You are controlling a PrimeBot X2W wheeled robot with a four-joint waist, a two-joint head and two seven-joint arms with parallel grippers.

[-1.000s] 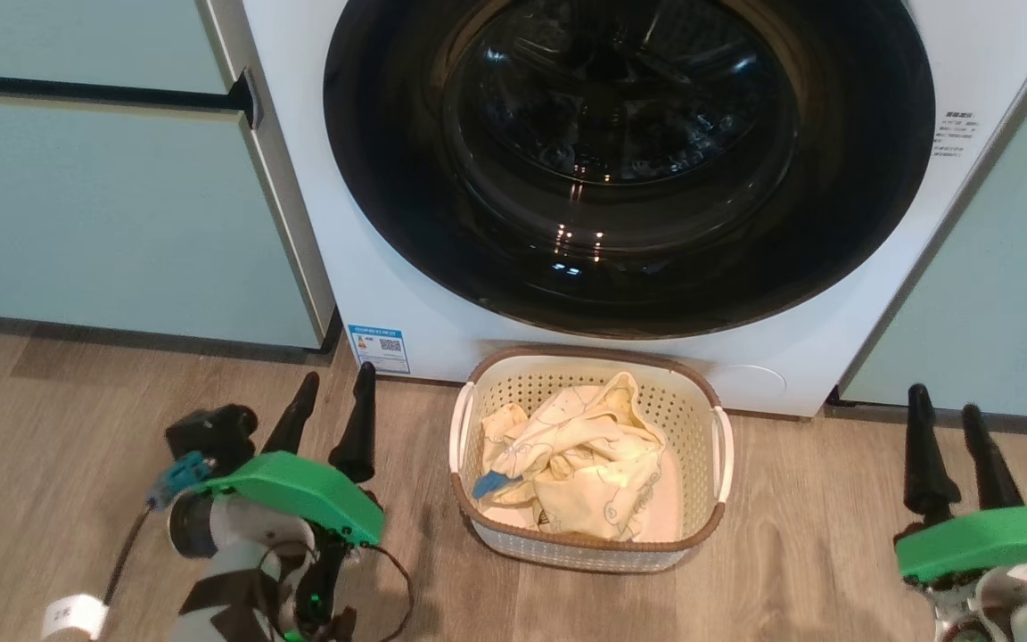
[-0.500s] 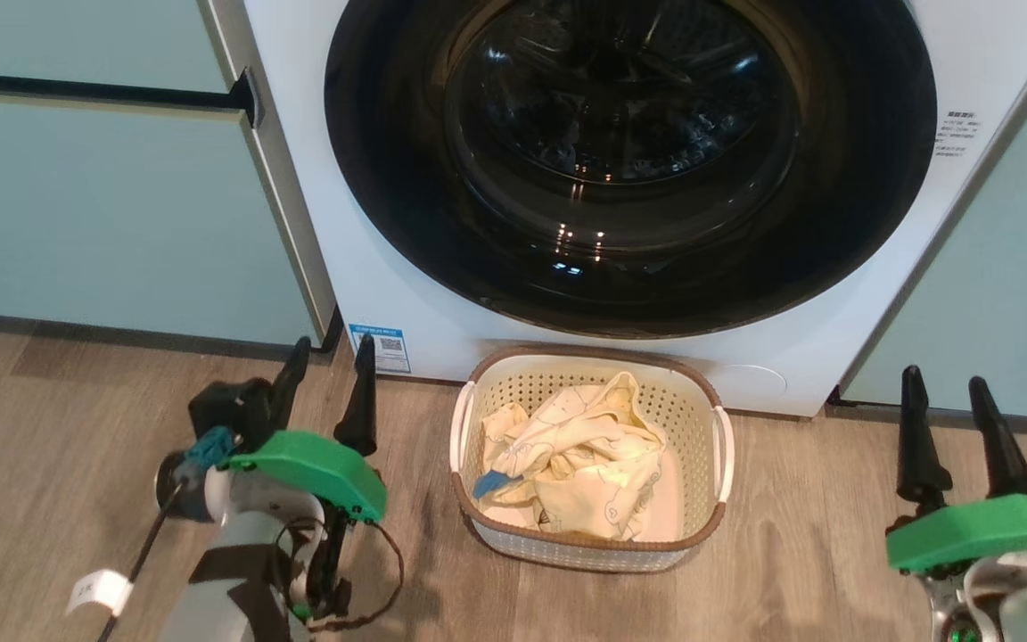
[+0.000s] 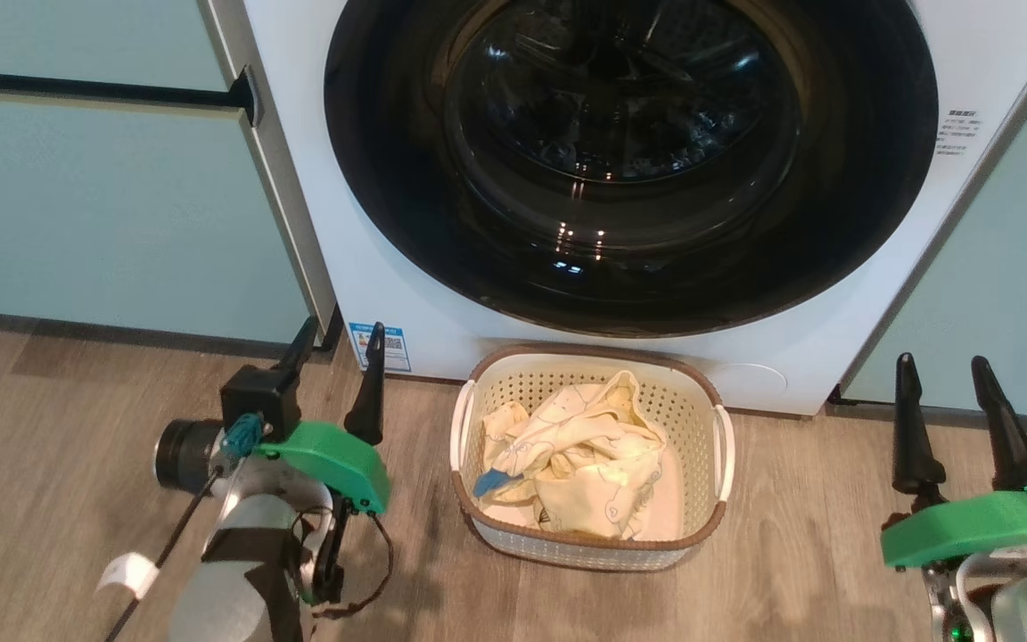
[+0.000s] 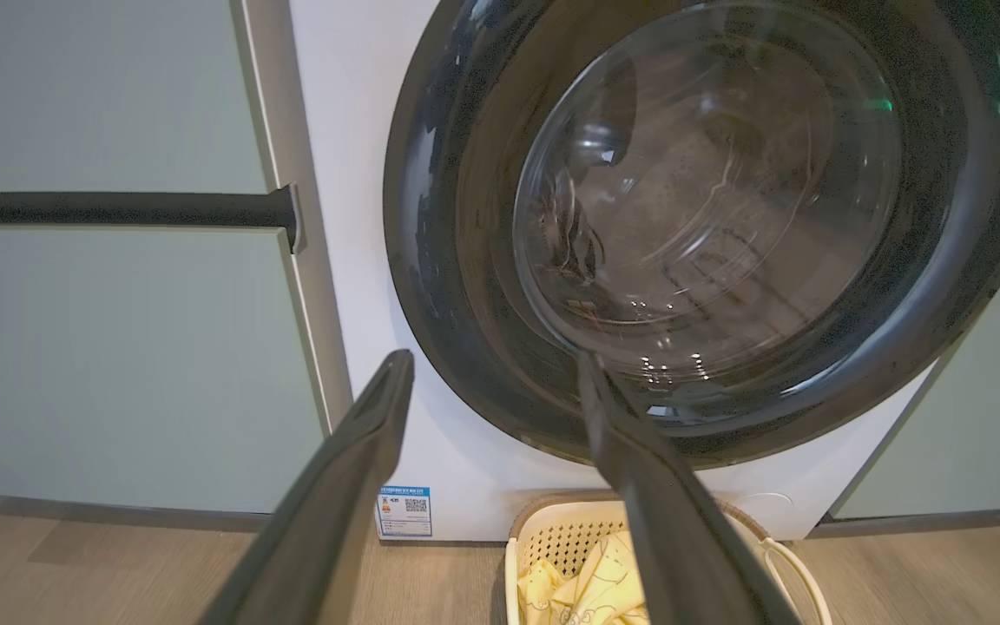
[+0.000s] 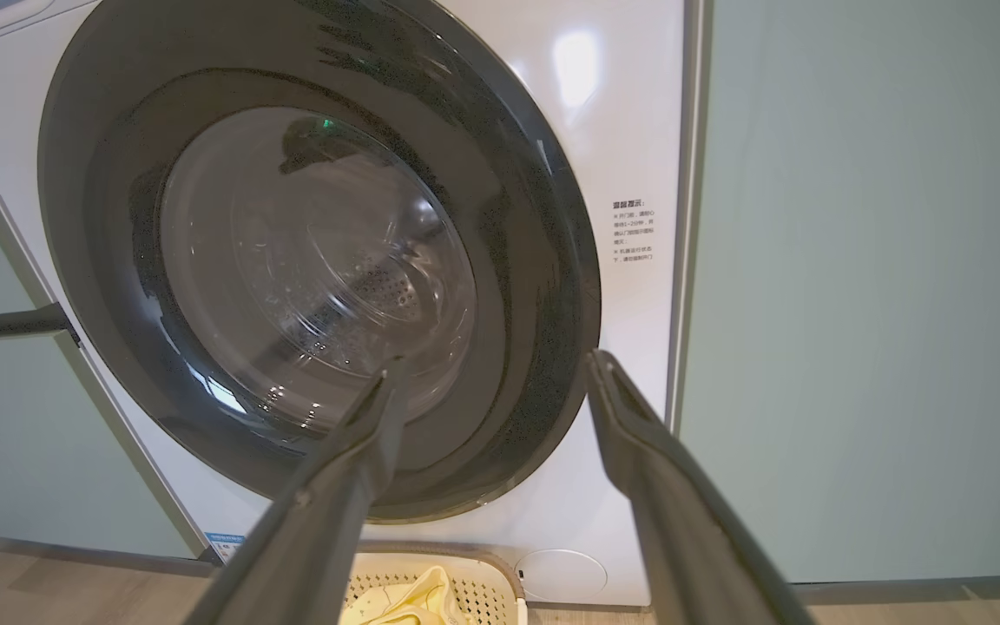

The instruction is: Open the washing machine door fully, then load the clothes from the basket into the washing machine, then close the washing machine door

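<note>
Your left claw [image 3: 342, 326] stands spread wide and holding nothing, low over the floor [image 3: 50, 446] left of the basket [image 3: 587, 354], fingers aimed up at the washing machine [image 3: 362, 259]; your right claw [image 3: 941, 360] is just as wide and empty on the basket's right, its arm cut off at the head view's corner. The washing machine door [image 3: 629, 267] looks shut, though its top is cropped and little shows behind the dark glass. The clothes [image 3: 585, 455] lie in the basket, just before the machine.
</note>
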